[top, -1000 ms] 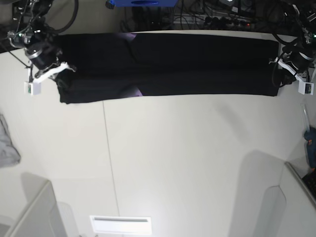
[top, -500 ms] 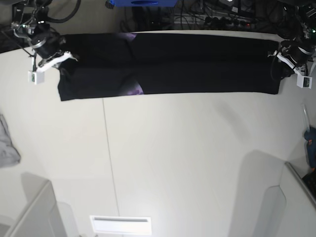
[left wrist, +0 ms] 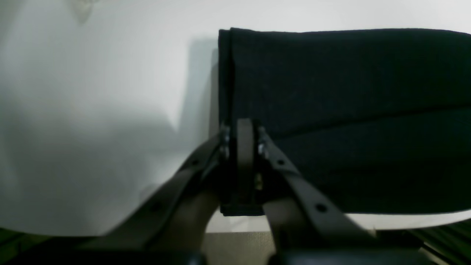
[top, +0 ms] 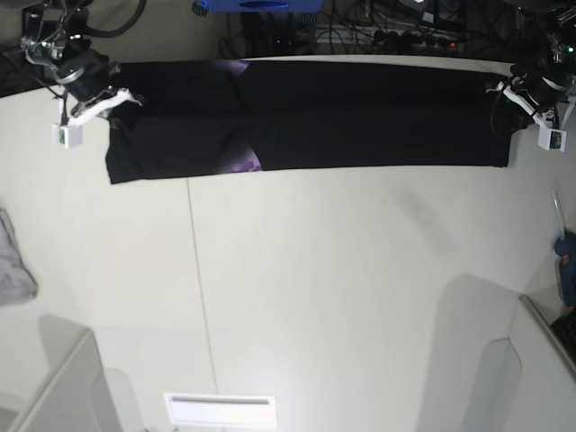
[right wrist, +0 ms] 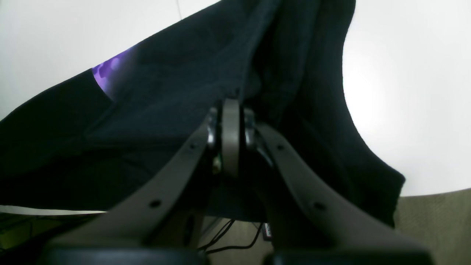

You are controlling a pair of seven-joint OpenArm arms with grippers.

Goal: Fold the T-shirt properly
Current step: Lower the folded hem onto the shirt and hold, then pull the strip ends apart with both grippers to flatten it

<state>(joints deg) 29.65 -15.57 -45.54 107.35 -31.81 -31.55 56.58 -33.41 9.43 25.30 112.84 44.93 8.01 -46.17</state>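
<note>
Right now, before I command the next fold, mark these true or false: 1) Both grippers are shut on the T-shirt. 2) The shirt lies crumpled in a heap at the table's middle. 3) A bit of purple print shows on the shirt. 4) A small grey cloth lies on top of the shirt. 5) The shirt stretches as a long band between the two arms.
1) True: the left gripper and the right gripper are each clamped on the T-shirt.
2) False: it lies spread along the table's far edge.
3) True: a purple patch peeks out.
4) False: the grey cloth lies apart, at the base view's left edge.
5) True.
</note>
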